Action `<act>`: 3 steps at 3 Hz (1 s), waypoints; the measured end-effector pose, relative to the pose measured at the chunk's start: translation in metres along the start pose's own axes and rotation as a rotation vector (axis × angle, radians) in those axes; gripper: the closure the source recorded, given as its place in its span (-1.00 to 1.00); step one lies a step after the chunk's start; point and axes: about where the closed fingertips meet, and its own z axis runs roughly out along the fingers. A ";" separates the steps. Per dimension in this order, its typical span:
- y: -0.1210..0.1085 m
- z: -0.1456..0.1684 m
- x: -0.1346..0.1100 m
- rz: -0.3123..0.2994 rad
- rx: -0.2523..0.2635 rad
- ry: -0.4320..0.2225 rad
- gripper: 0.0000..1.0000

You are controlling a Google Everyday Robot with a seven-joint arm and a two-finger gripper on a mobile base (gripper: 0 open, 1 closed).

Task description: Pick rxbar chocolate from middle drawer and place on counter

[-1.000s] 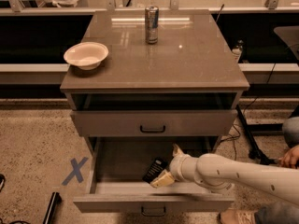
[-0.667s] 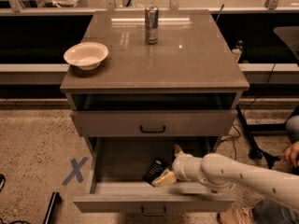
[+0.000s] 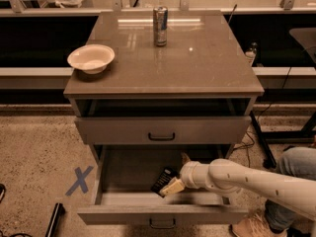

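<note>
Though its grip is unclear, the tool meets rxbar chocolate inside middle drawer.

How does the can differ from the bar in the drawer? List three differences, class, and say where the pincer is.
The can is silver; the bar is black. The can is a cylinder; the bar is flat. The can stands upright on the counter; the bar lies at an angle down in the pulled-out drawer, with the pincer right at it. Both are small.
</note>
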 end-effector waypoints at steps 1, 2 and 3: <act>-0.003 0.010 0.005 0.019 -0.030 -0.004 -1.00; -0.007 0.021 0.011 0.029 -0.046 0.011 -1.00; -0.001 0.036 0.018 0.016 -0.054 0.017 -1.00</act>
